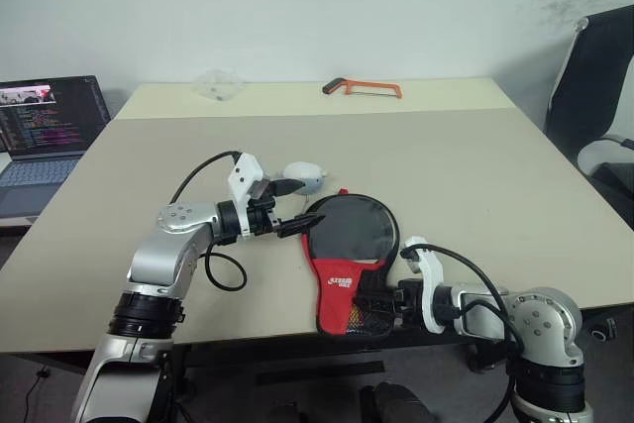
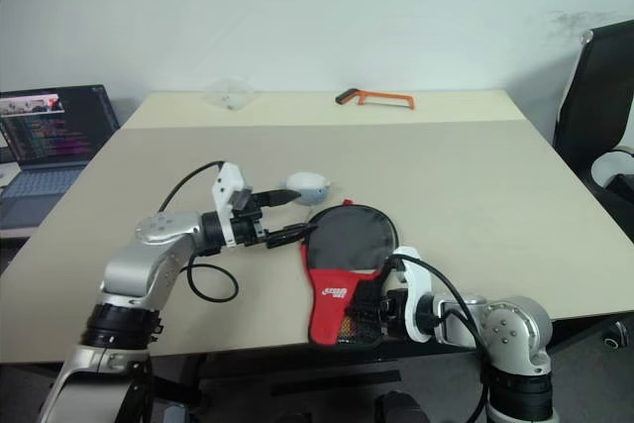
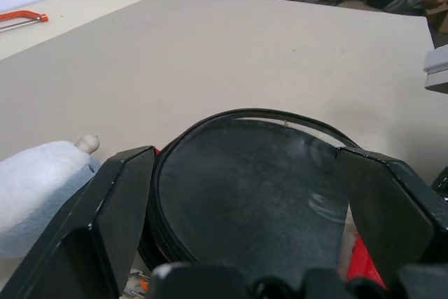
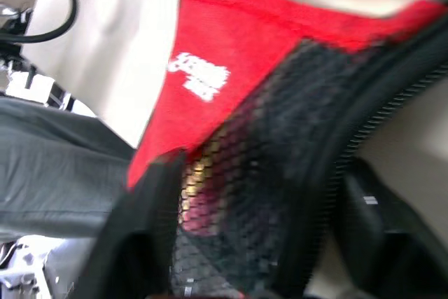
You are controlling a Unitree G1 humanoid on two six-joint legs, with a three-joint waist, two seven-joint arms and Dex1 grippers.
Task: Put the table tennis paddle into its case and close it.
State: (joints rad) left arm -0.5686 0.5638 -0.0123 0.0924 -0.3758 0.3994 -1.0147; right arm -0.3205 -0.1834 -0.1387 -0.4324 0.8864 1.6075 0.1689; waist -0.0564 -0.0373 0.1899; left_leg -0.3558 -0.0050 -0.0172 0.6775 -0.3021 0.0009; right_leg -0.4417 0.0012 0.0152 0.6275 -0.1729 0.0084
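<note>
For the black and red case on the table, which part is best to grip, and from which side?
Probably the narrow handle end of the case, where the red fabric and mesh taper near the table edge. Come from the robot's side, where the right gripper is already. The round end lies flat and wide, so it likely offers less to pinch.

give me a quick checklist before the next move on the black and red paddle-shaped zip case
1. Black and red fabric zip case fully on the beige table: not ok, its narrow mesh end overhangs the near edge.
2. Paddle inside the case: cannot tell.
3. Zipper closed: cannot tell.
4. Left gripper open at the case's round end: ok.
5. Right gripper at the mesh end, fingers spread either side of it: ok, no firm grip seen.
6. White plush toy clear of the case: ok.
</note>
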